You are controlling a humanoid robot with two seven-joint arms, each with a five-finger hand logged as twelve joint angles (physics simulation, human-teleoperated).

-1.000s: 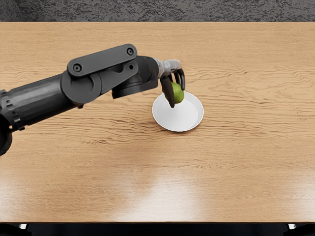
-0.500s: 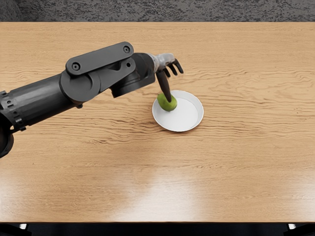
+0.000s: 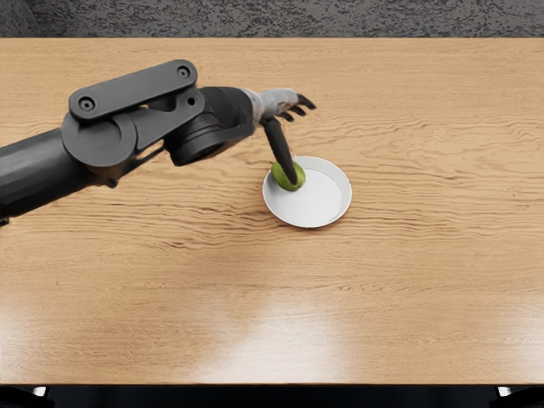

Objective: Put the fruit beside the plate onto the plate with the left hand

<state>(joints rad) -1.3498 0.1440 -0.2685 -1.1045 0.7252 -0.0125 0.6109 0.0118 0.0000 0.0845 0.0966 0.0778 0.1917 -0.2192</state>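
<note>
Head view looks down at a slant on a wooden table [image 3: 408, 289] with a small white plate [image 3: 321, 202] lying a little above its middle. A green fruit [image 3: 279, 177] sits on the plate, inside the rim at the plate's upper left edge, so that most of the white surface to the fruit's right and below it is bare. The fruit rests on the plate.

A dark left arm [image 3: 127, 136] comes in from the picture's left edge and slants up toward the plate, its broad joint housing well to the left of the plate. The left hand [image 3: 279, 115] hangs above and to the left of the plate. Its fingers [image 3: 302, 104] are spread open and point away to the right, clear of the plate and closed around nothing. One long dark digit [image 3: 280, 149] reaches down from the hand toward the plate, and its tip lies across the fruit's right half in this view. Whether that tip touches the fruit or only passes in front of it cannot be told from this angle. No other digit is near the fruit.

Beyond the far edge of the table, above the plate in the picture, runs a strip of dark grey speckled floor [image 3: 255, 17].
</note>
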